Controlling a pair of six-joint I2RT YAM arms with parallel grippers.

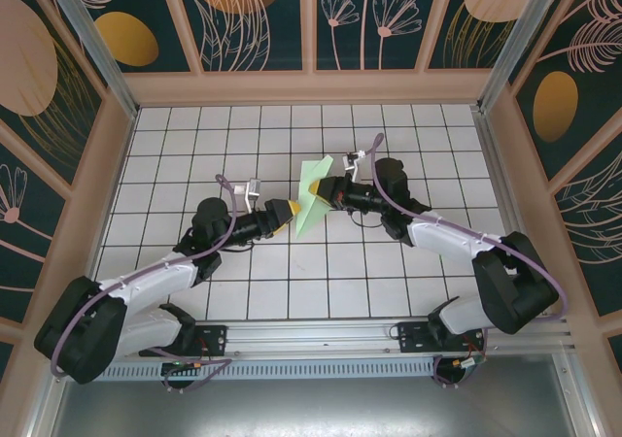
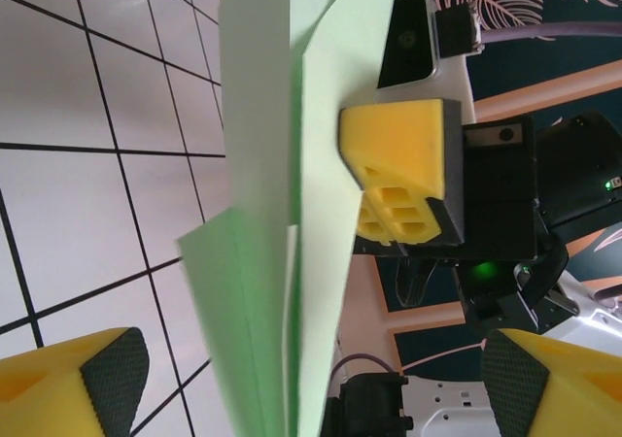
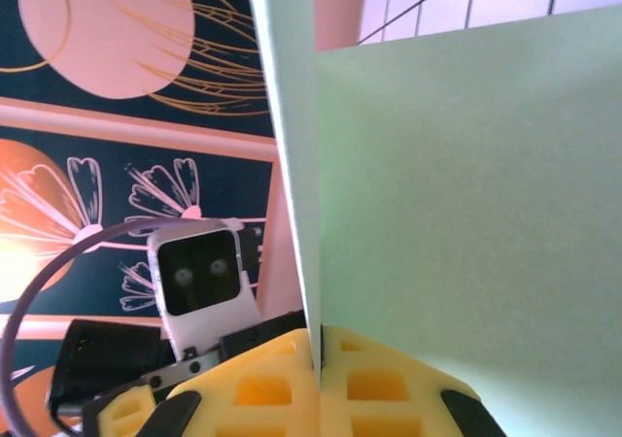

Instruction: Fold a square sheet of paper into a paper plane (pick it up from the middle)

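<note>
Obs.: the square sheet of paper [image 1: 312,178], already partly folded with at least 1 crease, hung in the air above the middle of the tiled table [image 1: 194,136], well clear of the tiles. The right gripper [image 1: 321,197] had it pinched along 1 edge, its 2 yellow pads pressed together on the layers with no gap between them. The left gripper [image 1: 282,214] sat just beside the sheet with its fingers [image 2: 68,384] spread wide. In the left wrist view the paper stood between them, and we saw no contact on either side.

Handling, our judgement: very light, thin and limp. The flaps splayed apart away from the pinch, so the sheet would bend or crumple under any sideways push. The surface looked smooth, hence likely to slip in a weak pinch. We judged the best hold to be on the stacked layers near the crease, close to the right pads, where the paper was stiffest.

Containers: the task called for none.
</note>
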